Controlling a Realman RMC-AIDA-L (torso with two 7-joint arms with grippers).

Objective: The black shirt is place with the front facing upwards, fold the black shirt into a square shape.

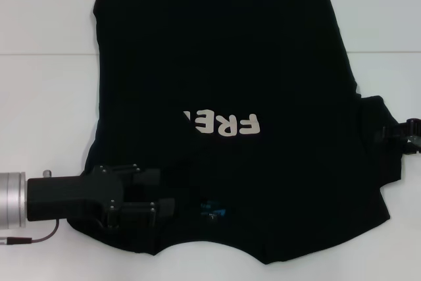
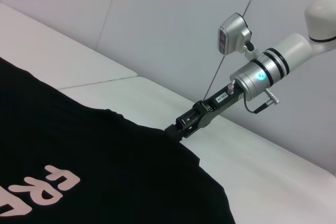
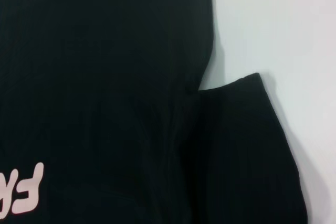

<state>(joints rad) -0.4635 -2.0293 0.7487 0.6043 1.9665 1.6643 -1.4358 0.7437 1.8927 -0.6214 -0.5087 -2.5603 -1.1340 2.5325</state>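
A large black short-sleeved cloth T-shirt [image 1: 223, 77] with cream lettering [image 1: 223, 123] lies front up across a white bench [image 1: 46, 97], its neck and small blue label [image 1: 214, 210] at the near edge and its hem at the far side. The left sleeve side appears folded in over the body, hiding part of the lettering. The left pincer [image 1: 161, 192] reaches in from the near left over the shirt's shoulder, its black fingers [image 1: 148, 177] spread apart and held above the cloth. The right pincer [image 2: 176, 129] sits at the right sleeve's edge; whether it pinches the fabric cannot be told.
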